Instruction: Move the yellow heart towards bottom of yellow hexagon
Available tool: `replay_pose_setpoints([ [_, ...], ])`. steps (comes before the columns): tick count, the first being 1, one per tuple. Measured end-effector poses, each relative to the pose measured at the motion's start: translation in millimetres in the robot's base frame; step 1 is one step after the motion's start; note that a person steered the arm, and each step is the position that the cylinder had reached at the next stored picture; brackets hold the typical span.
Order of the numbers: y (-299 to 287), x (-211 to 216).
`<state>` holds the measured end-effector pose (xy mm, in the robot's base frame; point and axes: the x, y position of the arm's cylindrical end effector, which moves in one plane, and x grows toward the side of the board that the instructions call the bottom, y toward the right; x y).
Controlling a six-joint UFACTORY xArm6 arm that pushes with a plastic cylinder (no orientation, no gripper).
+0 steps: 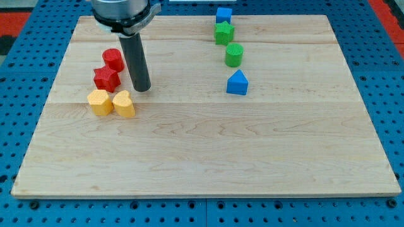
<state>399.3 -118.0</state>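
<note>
Wooden surface [208, 145], pale planks, on a blue pegboard base. Most of it bare; blocks sit in two clusters near the view's top.

Arm's rod comes down from the view's top left. No hand on this rig, so nothing is clenched, grasping or released; contact is by pushing only. My tip [142, 89] rests on the surface just above and slightly right of the yellow heart [124, 104], near it but apparently not touching.

Left cluster: red cylinder [113, 59], red star [106, 79] below it, then yellow hexagon [100, 101] with the yellow heart touching or almost touching its right side. Right cluster, well apart: blue cube [223, 15], green star [223, 33], green cylinder [234, 55], blue house-shaped block [237, 82].

Judgement: heart lies beside the hexagon, not under it. Good approach is to push down toward the view's bottom first, clearing the hexagon's lower edge, then come round to the heart's right and nudge left. Push through the heart's middle; off-centre contact would spin it. Risk: dragging the hexagon along, or brushing the red star.
</note>
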Motion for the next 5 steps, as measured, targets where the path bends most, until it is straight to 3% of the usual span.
replay_pose_setpoints([
  [3, -5.4, 60.5],
  [5, -19.6, 60.9],
])
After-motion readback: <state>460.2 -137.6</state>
